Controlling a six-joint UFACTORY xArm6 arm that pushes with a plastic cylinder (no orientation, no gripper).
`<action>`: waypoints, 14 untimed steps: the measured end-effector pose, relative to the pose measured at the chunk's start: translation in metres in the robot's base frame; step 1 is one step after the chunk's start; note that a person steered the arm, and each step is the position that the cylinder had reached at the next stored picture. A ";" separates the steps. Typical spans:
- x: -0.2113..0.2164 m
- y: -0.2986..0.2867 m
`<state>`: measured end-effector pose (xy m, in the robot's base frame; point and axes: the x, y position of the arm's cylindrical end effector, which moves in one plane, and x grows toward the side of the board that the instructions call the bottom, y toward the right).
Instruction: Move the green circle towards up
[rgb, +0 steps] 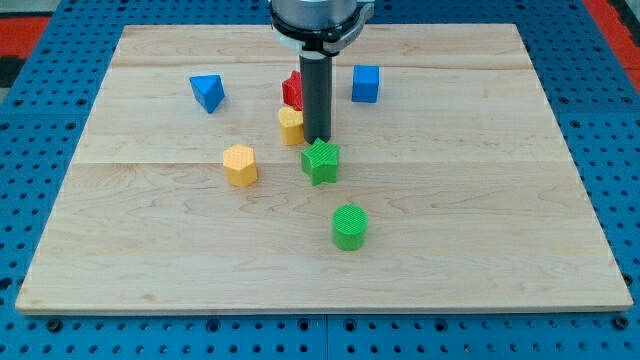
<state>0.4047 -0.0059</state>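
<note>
The green circle (350, 226) is a short green cylinder standing on the wooden board (480, 200), below the view's middle. My tip (317, 138) is the lower end of the dark rod, well above the green circle and slightly to its left. The tip stands just above the green star (321, 161) and right beside the yellow block (291, 125) on its left. The rod hides part of the red block (292, 90) behind it.
A yellow hexagon (240, 165) sits left of the green star. A blue triangle-like block (207, 92) is at the upper left, a blue cube (365, 84) at the upper right of the rod. The board lies on a blue pegboard.
</note>
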 end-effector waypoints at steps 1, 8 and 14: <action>0.000 0.033; 0.181 0.048; 0.165 0.035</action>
<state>0.5692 0.0292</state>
